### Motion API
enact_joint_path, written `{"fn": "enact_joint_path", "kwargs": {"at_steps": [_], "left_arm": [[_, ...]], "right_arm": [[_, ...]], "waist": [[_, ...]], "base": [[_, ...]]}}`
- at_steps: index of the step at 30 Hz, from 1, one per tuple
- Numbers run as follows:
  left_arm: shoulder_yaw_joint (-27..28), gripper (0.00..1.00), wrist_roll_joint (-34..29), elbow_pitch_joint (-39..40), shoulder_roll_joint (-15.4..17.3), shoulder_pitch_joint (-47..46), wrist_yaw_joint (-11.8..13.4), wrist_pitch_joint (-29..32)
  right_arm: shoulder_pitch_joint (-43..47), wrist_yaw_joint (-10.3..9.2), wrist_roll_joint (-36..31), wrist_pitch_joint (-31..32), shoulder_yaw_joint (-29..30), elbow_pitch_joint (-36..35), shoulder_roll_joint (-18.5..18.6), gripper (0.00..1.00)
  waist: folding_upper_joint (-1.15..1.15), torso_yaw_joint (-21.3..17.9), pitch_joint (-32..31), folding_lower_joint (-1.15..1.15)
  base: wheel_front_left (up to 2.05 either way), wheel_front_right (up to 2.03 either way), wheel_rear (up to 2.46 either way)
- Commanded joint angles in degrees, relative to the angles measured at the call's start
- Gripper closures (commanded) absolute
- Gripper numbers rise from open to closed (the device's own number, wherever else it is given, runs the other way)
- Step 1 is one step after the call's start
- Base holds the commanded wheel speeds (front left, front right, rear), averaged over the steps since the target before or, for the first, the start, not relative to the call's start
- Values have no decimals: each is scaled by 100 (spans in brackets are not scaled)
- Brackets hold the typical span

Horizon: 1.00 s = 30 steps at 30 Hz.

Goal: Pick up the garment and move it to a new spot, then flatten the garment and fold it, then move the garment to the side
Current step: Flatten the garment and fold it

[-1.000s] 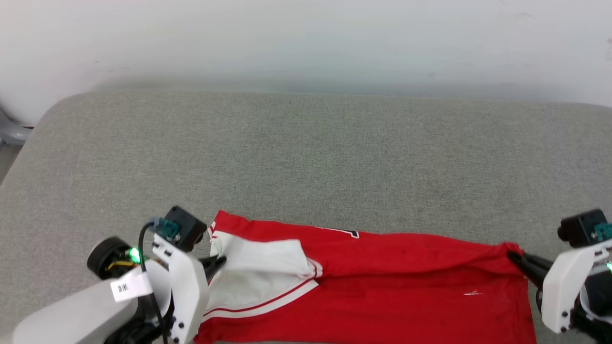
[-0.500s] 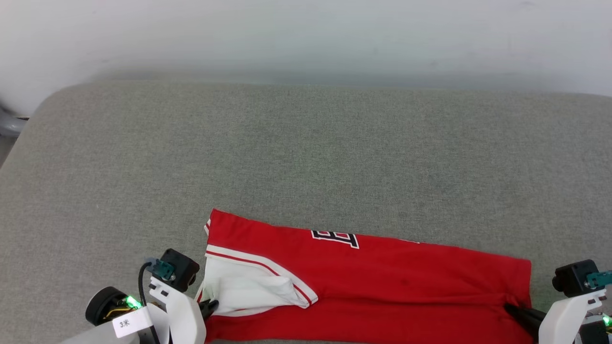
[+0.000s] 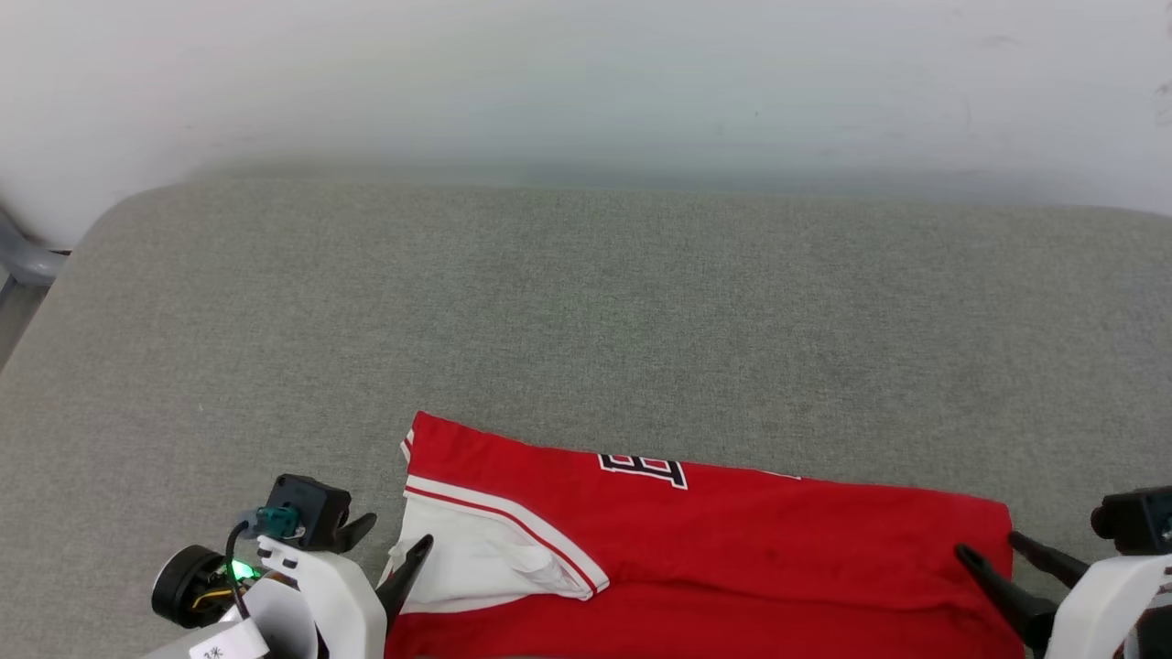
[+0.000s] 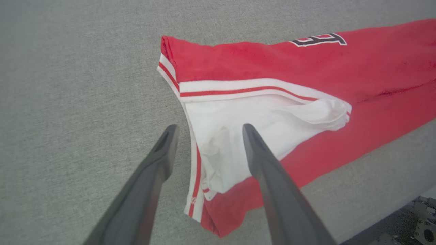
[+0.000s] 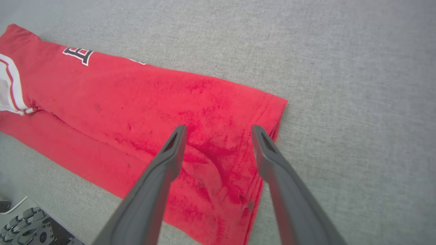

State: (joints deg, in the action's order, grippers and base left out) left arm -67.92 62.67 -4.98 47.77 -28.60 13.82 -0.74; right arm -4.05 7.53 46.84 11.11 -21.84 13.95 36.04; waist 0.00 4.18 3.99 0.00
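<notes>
The garment [image 3: 732,549] is a red jersey lying as a long folded band near the front edge of the grey table [image 3: 586,302]. Its white sleeve [image 3: 476,558] with red-striped trim rests on top at the left end, and part of a black-and-white print [image 3: 643,467] shows at the far fold. My left gripper [image 3: 396,531] is open over the sleeve end, its fingers straddling the white sleeve's edge [image 4: 209,127] and holding nothing. At the hem end, my right gripper [image 3: 987,545] is open above the red cloth [image 5: 218,127] and holds nothing.
The grey fabric-covered table stretches wide and bare behind the garment [image 5: 136,102] up to a white wall [image 3: 586,82]. A grey object [image 3: 23,261] stands off the table's far left corner. Dark robot base parts [image 5: 20,224] show below the front edge.
Both grippers were shut on the garment's ends and now stand open, having let go. The garment has settled flat on the table. The head view has shifted slightly.
</notes>
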Motion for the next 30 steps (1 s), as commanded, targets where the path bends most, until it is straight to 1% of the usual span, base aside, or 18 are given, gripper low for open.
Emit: {"fn": "enact_joint_path", "kwargs": {"at_steps": [1, 5, 9, 11, 13, 16, 18, 20, 23, 27, 30], "left_arm": [[60, 0, -62, 48, -2, 83, 86, -139], [322, 0, -200, 158, 15, 216, 518, -808], [637, 0, -355, 182, -58, 373, 932, -1300], [835, 0, -511, 215, -120, 444, 1137, -1402], [1080, 0, -702, 272, -197, 544, 1282, -1441], [1626, 0, -1252, 417, -363, 765, 1473, -1452], [2025, 0, -1611, 512, -506, 978, 1573, -1452], [2428, 0, -1959, 600, -676, 1204, 1624, -1454], [2966, 0, -2378, 658, -984, 1563, 1589, -1450], [3557, 0, -2869, 676, -1448, 1955, 1368, -1451], [3991, 0, -3245, 689, -1775, 2210, 1206, -1451]], "right_arm": [[119, -9, 19, -10, 89, -119, 75, 0], [233, -8, 121, 187, 446, -622, 294, 0], [292, -7, 277, 620, 764, -928, 528, 0], [322, -7, 423, 943, 892, -947, 623, 0], [336, -7, 559, 1315, 997, -899, 753, 0], [329, -7, 767, 1884, 1157, -756, 873, 0], [314, -6, 885, 2168, 1249, -634, 881, 0], [304, -6, 995, 2413, 1325, -525, 843, 0], [253, -6, 1081, 2623, 1420, -358, 729, 0], [282, -6, 1186, 2802, 1489, -145, 556, 0], [306, -6, 1230, 2820, 1501, -47, 425, 0]], "waist": [[0, 10, -66, 0], [0, 9, -153, 0], [0, 35, -186, 0], [0, 70, -184, 0], [0, 110, -165, 0], [0, 197, -110, 0], [0, 261, -67, 0], [0, 333, -21, 0], [0, 439, 36, 0], [0, 595, 102, 0], [0, 691, 153, 0]], "base": [[0, 0, 0], [0, 0, 0], [0, 0, 0], [0, 0, 0], [0, 0, 0], [0, 0, 0], [0, 0, 0], [0, 0, 0], [0, 0, 0], [0, 0, 0], [0, 0, 0]]}}
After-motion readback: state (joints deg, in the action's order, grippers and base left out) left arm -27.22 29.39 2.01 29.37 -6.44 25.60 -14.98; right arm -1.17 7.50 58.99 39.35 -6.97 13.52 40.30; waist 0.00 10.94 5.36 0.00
